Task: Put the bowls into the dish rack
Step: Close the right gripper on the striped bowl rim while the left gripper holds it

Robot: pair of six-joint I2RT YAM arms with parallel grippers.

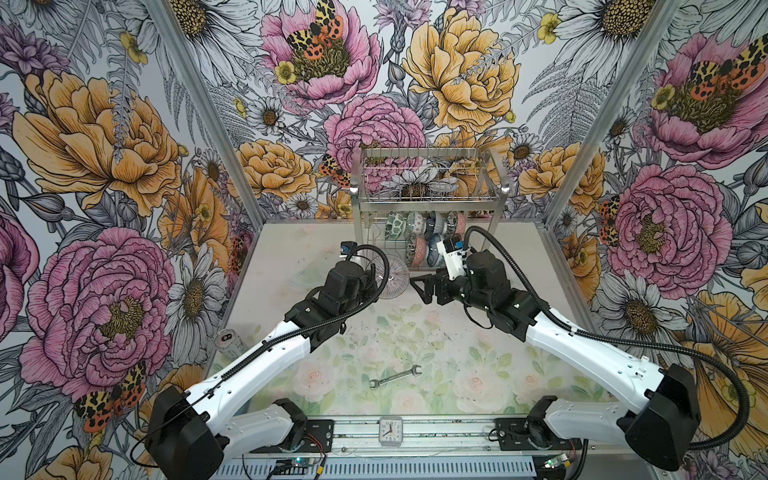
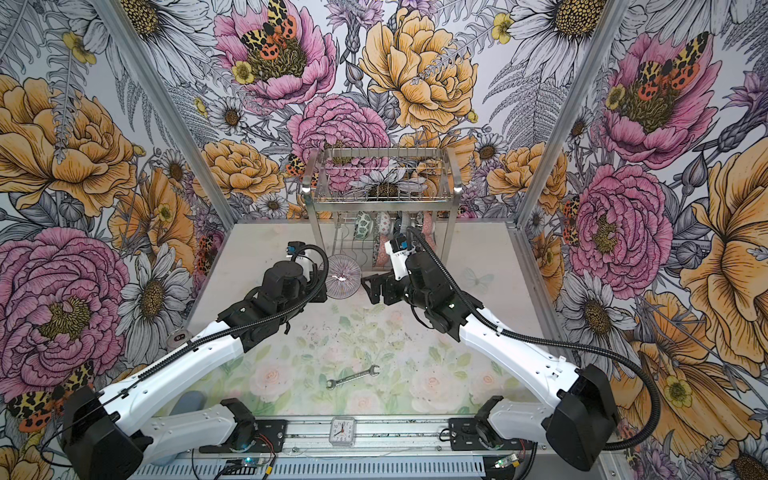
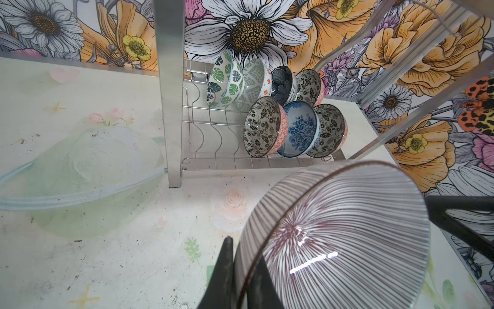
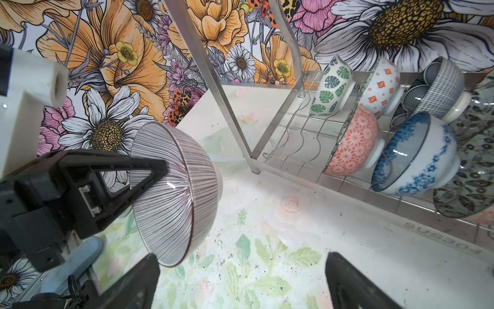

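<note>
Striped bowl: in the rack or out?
Out. The left gripper holds the striped bowl by its rim in front of the dish rack.

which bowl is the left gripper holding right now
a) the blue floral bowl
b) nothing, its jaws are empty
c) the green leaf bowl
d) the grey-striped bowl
D: the left gripper is pinched on the rim of the grey-striped bowl in front of the dish rack, while the blue floral bowl and the green leaf bowl stand in the rack's lower shelf.
</note>
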